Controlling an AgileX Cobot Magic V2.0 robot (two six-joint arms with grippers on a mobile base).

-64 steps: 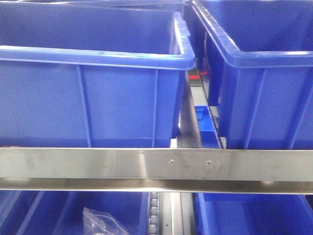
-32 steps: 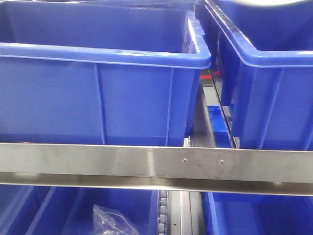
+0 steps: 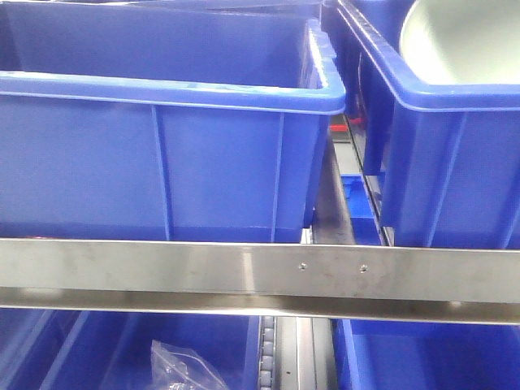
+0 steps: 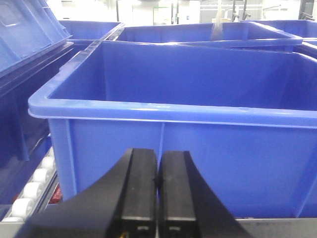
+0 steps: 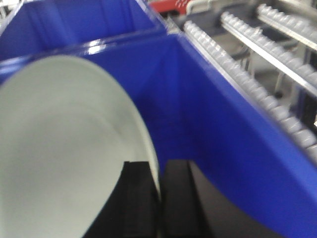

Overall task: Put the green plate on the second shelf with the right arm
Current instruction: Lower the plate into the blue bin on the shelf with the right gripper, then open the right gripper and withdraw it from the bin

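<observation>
**Plate on edge in R bin, pinched by R gripper**

Front view, L to R: the L bin (image 3: 162,122), blue, sits on the shelf behind a steel rail (image 3: 244,272). Below the rail, a clear bag (image 3: 179,370) lies in a lower bin (image 3: 97,349). After a narrow gap comes the R bin (image 3: 439,138), also blue. The plate (image 3: 459,41) shows over its near rim at top right: pale mint-green, matte, curved edge dipping into the bin, partly washed out by glare.

L gripper (image 4: 157,183): black fingers pressed together, nothing btw them.

R wrist view: the plate (image 5: 64,148) stands tilted on edge inside the R bin (image 5: 213,124), with a smooth pale face and thin raised rim, blurred. The R gripper (image 5: 159,198) is clamped on the rim, one black finger each side. Can't tell if the plate touches the bin floor. Rollers (image 5: 257,84) run just outside the bin's right wall.
</observation>
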